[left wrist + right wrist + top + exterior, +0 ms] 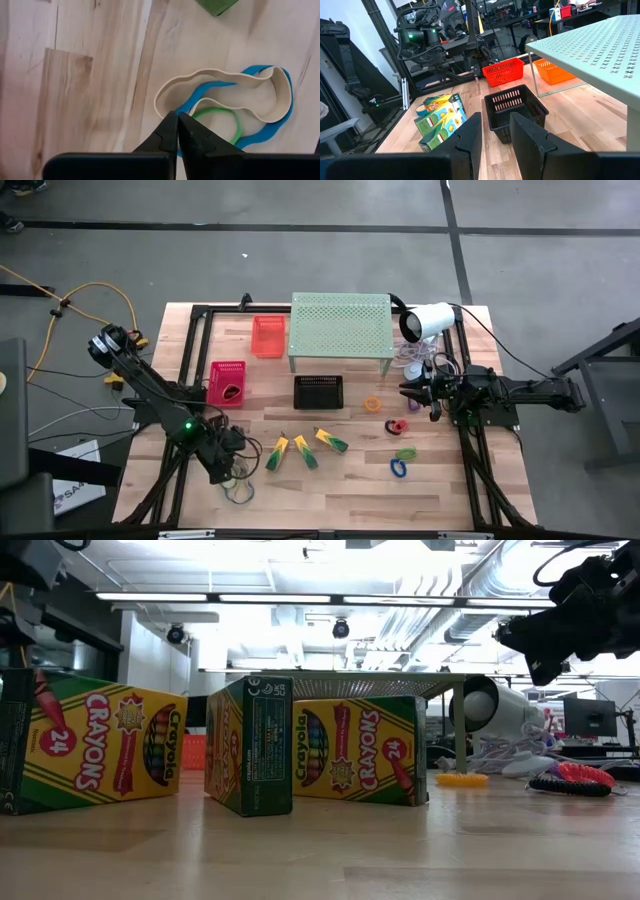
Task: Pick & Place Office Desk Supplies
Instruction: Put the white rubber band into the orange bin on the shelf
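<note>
Three yellow-and-green crayon boxes (pixel 305 448) lie mid-table; left gripper (pixel 178 131), fingers pressed together, sits over tangled cream, blue and green rubber bands (pixel 235 107); right gripper (pixel 494 131) hovers parted near black mesh basket (pixel 515 107).

The rubber bands (pixel 235 107) run under the left gripper's closed fingers (pixel 172 137), so whether anything's pinched is anyone's guess. The leftmost crayon box (pixel 85 745) is cut off at the low view's edge. The black basket (pixel 515 112) is partly covered by the right gripper's fingers (pixel 530 137).

Yellow-and-green crayon boxes (pixel 95 747); tan, blue (and green) rubber bands (pixel 227 102); red basket (pixel 503 71).
</note>
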### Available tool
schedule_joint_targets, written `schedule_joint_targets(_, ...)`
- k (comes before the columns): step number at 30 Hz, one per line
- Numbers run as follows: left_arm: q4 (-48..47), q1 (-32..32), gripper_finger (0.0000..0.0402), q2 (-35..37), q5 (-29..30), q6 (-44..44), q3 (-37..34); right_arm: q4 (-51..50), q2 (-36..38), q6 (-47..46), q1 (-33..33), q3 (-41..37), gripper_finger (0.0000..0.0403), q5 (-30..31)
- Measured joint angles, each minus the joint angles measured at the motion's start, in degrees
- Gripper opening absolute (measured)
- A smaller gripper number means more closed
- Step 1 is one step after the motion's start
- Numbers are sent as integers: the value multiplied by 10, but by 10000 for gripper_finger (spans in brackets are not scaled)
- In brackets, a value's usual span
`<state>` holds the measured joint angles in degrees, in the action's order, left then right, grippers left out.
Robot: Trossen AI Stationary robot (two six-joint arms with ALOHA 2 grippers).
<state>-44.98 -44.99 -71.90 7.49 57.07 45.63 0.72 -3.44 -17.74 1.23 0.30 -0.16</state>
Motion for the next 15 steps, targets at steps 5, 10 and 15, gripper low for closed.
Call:
schedule_joint_targets(5, 0, 0, 47, -1, -1, -19, 0, 0, 0, 0, 0, 0, 90, 0)
schedule_joint_targets(10, 0, 4, 94, -12, -2, -21, 0, 0, 0, 0, 0, 0, 90, 0)
schedule_joint_targets(15, 7, 22, 131, -38, -23, -21, 0, 0, 0, 0, 0, 0, 90, 0)
